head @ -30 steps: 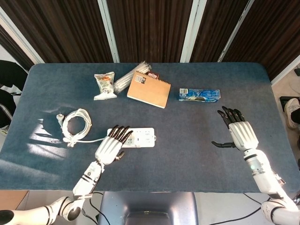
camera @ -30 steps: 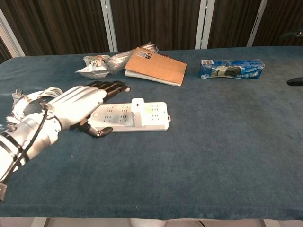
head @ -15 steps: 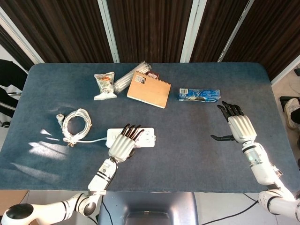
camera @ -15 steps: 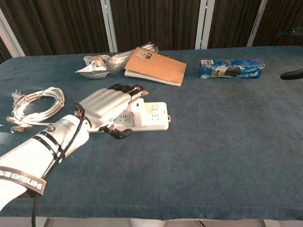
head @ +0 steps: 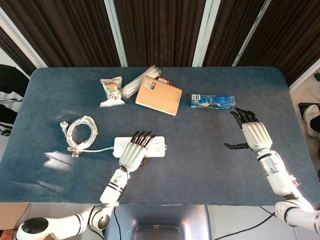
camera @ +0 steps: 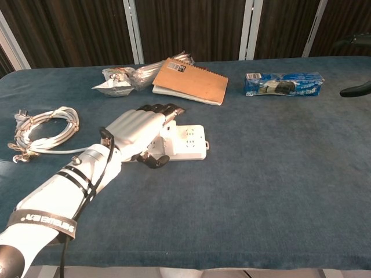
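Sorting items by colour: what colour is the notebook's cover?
Tan brown, kraft-like; the notebook shows best in the chest view.

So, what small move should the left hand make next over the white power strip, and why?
Probably lower and curl the fingers around the white plug on the power strip. The left hand lies over its near half with fingers stretched flat, so nothing is gripped yet. The right hand is open and far off, beside the blue packet, so it cannot help.
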Controlling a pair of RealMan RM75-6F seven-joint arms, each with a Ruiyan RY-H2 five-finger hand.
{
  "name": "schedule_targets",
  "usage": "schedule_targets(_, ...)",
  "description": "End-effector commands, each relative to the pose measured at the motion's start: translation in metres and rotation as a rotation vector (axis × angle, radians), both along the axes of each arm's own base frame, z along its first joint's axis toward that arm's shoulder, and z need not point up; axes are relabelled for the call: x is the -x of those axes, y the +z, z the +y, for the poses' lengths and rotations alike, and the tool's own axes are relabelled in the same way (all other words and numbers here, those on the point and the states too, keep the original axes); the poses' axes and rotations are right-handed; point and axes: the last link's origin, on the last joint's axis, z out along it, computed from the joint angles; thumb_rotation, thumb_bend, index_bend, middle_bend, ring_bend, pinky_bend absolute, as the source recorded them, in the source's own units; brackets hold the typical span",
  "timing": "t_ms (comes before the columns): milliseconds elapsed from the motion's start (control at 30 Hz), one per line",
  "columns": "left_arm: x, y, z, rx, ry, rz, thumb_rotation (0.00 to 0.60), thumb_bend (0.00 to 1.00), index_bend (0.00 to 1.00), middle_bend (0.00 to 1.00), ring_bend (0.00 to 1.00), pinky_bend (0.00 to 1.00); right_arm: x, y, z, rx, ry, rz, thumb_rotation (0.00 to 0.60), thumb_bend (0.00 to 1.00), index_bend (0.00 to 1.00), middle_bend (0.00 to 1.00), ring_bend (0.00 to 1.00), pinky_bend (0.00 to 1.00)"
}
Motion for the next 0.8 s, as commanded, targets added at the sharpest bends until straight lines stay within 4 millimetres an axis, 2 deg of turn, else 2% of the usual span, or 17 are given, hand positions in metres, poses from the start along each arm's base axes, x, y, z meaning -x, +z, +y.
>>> schedule_targets(33, -0.002, -0.002, -0.001, -0.005, 0.002, -0.011, 0.6, 0.33, 0.01, 0.08, 0.06, 0.14, 0.0, 0.0, -0.001, -0.004, 0.0, 0.006, 0.424, 0.06, 0.0, 0.0, 0.0, 0.0)
schedule_targets(200, -0.005, -0.005, -0.003, -0.003, 0.016, -0.057, 0.6, 0.33, 0.06, 0.16, 0.14, 0.21, -0.001, -0.001, -0.004, -0.008, -0.004, 0.015, 0.425, 0.07, 0.0, 0.0, 0.0, 0.0)
schedule_targets(500, -0.002, -0.01, -0.003, 0.006, 0.045, -0.076, 0.6, 0.34, 0.09, 0.18, 0.16, 0.25, -0.002, -0.003, -0.006, -0.017, -0.007, 0.029, 0.424, 0.07, 0.0, 0.0, 0.0, 0.0)
schedule_targets(700, -0.004, -0.008, -0.003, -0.022, 0.038, -0.165, 0.6, 0.4, 0.27, 0.35, 0.35, 0.49, -0.003, -0.007, -0.009, -0.035, 0.017, 0.039, 0.424, 0.1, 0.0, 0.0, 0.0, 0.0)
schedule_targets(800, -0.002, -0.009, -0.003, -0.036, 0.021, -0.167, 0.6, 0.43, 0.33, 0.42, 0.41, 0.55, -0.005, -0.013, -0.01, -0.053, 0.054, 0.053, 0.426, 0.15, 0.0, 0.0, 0.0, 0.0)
